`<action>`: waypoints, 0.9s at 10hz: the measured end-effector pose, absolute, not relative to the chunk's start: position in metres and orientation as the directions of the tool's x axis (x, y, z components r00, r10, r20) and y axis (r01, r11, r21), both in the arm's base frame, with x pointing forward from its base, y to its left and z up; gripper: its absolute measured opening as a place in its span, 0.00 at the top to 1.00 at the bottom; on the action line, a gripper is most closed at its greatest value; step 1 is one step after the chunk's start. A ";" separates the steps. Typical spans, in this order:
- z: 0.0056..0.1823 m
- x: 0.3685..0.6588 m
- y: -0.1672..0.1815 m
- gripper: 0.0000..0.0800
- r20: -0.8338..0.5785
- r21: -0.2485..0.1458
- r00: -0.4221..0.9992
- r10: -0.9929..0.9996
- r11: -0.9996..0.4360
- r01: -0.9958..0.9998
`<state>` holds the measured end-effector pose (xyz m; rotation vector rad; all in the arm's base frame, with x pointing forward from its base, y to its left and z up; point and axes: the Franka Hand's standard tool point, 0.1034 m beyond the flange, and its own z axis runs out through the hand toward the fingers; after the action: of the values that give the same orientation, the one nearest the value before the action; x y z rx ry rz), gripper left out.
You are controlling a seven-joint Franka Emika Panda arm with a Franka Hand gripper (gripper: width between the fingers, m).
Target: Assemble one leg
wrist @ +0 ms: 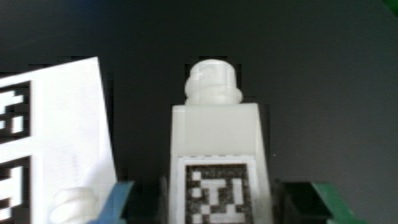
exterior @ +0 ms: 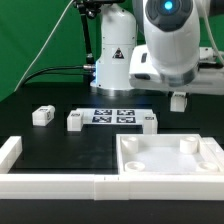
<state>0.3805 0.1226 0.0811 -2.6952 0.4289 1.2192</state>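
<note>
Wrist view puts our gripper [wrist: 221, 208] clamped on the leg [wrist: 215, 130], the jaws pressing its lower flanks on either side of the black-and-white tag [wrist: 217, 192], with the rounded peg [wrist: 212, 80] pointing away from the wrist. In the exterior view we hold the leg clear of the tabletop [exterior: 60, 140], near the far side of the tray [exterior: 128, 170] but apart from it. We judge misalignment to be the main hazard: if the peg meets a corner socket [exterior: 187, 144] off-centre or tilted, the leg could jam, twist between the jaws or push the tray aside. The smooth sides could also let it slip. The leg looks like hard, glossy white plastic, a squared block with a domed tip. The tray is the same white, with a raised rim and round sockets. The tabletop is matte black. Three spare legs [exterior: 42, 115] [exterior: 75, 121] [exterior: 148, 122] lie around the thin, flat marker board [exterior: 112, 115].
</note>
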 end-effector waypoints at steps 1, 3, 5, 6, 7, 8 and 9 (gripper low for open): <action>0.090 0.386 0.119 0.64 -0.754 -0.023 0.627 -0.197 -0.945 -0.325; 0.101 0.397 0.114 0.64 -0.751 -0.031 0.629 -0.199 -0.942 -0.334; 0.099 0.394 0.117 0.64 -0.751 -0.017 0.632 -0.192 -0.951 -0.308; 0.099 0.394 0.118 0.64 -0.751 -0.020 0.633 -0.188 -0.952 -0.307; 0.098 0.393 0.116 0.64 -0.751 -0.005 0.632 -0.193 -0.955 -0.297; 0.099 0.391 0.111 0.64 -0.749 0.069 0.638 -0.177 -0.979 -0.191; 0.103 0.396 0.106 0.64 -0.767 0.080 0.633 -0.107 -0.994 -0.070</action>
<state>0.3959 0.1058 0.1025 -2.8771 0.1559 1.3557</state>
